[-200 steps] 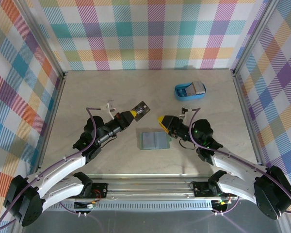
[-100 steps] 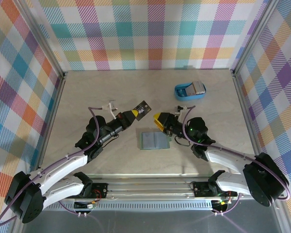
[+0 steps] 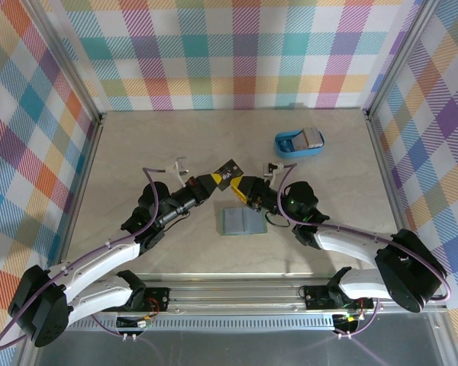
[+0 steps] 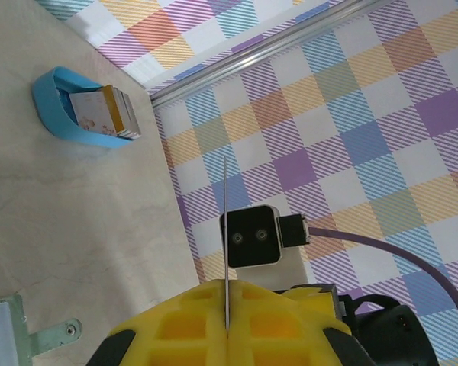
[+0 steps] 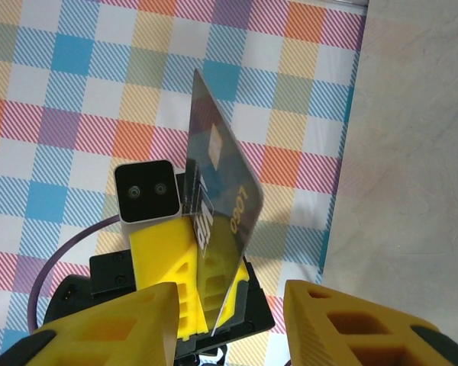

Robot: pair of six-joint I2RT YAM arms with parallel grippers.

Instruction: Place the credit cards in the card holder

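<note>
Top external view: left gripper (image 3: 211,181), clamped on a dark credit card (image 3: 227,169), holds it raised just on the far side of the green card holder (image 3: 242,221) lying flat at centre, apparently presenting it for regrip to the right gripper (image 3: 244,188), whose jaws stand apart at its free edge.

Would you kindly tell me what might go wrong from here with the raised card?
The left end effector pinches the card by one edge, so a nudge from the open right end effector may twist it loose. If it drops, it may miss the card holder.
</note>
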